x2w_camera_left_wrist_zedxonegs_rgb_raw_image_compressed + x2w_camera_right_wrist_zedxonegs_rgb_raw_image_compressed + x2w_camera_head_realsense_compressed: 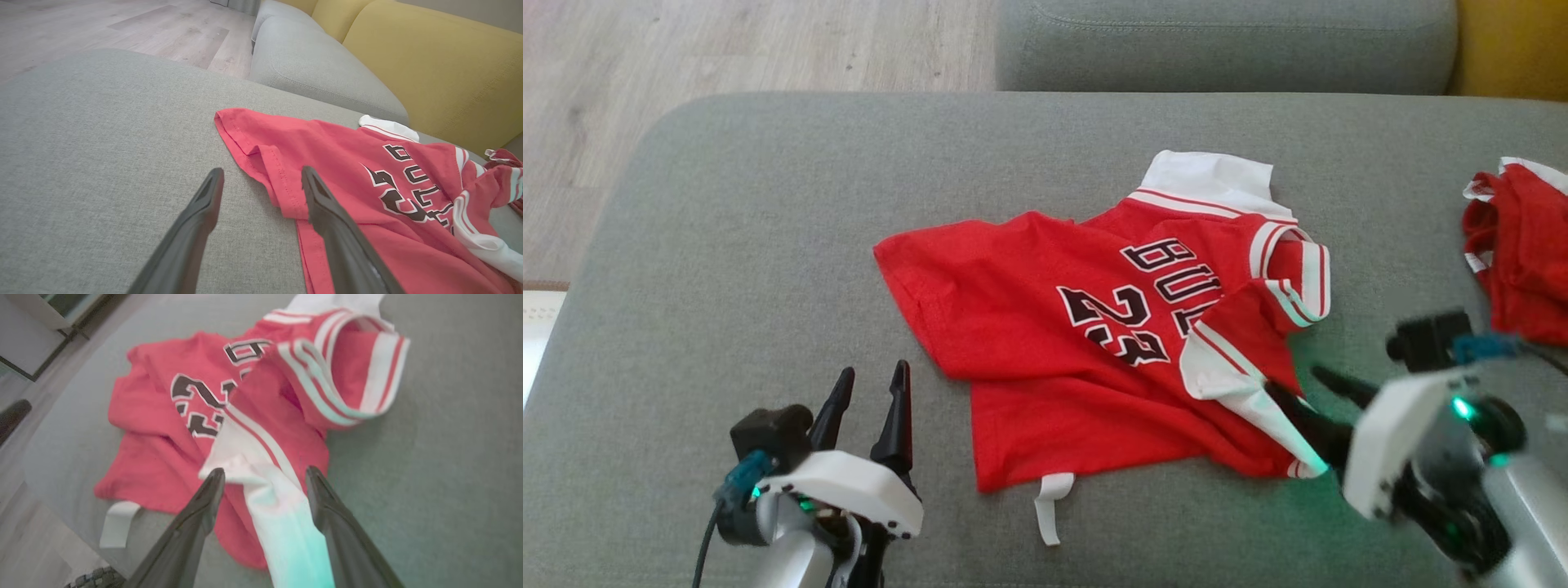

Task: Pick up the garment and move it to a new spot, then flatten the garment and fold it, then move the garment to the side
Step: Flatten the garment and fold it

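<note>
Red number 23 garment lies crumpled on the grey cushion.
The left pincer hovers released just beside the garment's plain red hem. The right pincer, also released, straddles the garment's white sleeve band on its opposite side.

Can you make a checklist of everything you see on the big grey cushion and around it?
Surface: grey fabric cushion, flat.
Job's things: red basketball jersey with white trim, rumpled, sleeve folded over.
Clutter: second red-and-white garment at right edge.
Grippers: left gripper open, beside the jersey's hem; right gripper open, fingers astride the white trim.
Cables: dark cable at left wrist, another at right wrist.
Surroundings: pale wood floor, grey sofa seat, yellow cushion.
</note>
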`<state>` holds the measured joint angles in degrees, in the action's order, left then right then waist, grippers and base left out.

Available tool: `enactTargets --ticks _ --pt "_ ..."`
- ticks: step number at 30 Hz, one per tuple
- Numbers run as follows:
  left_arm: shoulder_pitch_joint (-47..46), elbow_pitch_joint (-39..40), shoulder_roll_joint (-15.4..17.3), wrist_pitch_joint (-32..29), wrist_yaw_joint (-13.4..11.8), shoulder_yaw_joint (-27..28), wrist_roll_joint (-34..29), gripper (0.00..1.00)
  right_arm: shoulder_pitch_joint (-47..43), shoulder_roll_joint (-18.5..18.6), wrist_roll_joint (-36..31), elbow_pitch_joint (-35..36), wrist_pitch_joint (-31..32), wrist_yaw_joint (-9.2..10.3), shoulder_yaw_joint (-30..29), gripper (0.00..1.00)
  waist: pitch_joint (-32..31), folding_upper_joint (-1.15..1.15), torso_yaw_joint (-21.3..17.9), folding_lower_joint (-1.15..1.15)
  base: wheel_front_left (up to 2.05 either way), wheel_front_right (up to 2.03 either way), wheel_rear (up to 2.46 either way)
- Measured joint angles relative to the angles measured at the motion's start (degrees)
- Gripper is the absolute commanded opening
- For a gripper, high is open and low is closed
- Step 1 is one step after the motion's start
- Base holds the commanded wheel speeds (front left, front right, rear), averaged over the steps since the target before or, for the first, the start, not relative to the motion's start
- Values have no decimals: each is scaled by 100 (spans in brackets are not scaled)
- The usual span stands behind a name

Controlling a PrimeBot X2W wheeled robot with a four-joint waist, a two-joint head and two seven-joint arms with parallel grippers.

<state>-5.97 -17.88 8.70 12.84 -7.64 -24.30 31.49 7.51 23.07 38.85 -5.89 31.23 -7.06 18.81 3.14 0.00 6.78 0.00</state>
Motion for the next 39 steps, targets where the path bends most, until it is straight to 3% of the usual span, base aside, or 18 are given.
enactTargets --ticks 4,9,25,30,34,39 --pt "-1 -1 -4 12 3 -7 2 100 -341 113 -65 204 167 0 -89 100 23 0 35 0 0 0 0" --pt "-4 -38 -9 36 8 -24 2 100 -131 114 -350 176 214 0 161 100 68 0 98 0 0 0 0" --pt "-19 -102 -51 87 15 -77 48 100 847 271 -337 -1249 715 0 920 100 200 0 417 0 0 0 0" --pt "-19 -119 -49 88 25 -75 53 100 853 271 -199 -1270 656 0 1178 0 184 0 438 0 0 0 0" --pt "-18 -119 -43 88 22 -70 53 100 851 270 -243 -1222 281 0 1103 0 137 0 363 0 0 0 0" --pt "-5 -115 -16 88 5 -71 60 100 810 268 -396 -1054 -143 0 514 0 68 0 166 0 0 0 0"
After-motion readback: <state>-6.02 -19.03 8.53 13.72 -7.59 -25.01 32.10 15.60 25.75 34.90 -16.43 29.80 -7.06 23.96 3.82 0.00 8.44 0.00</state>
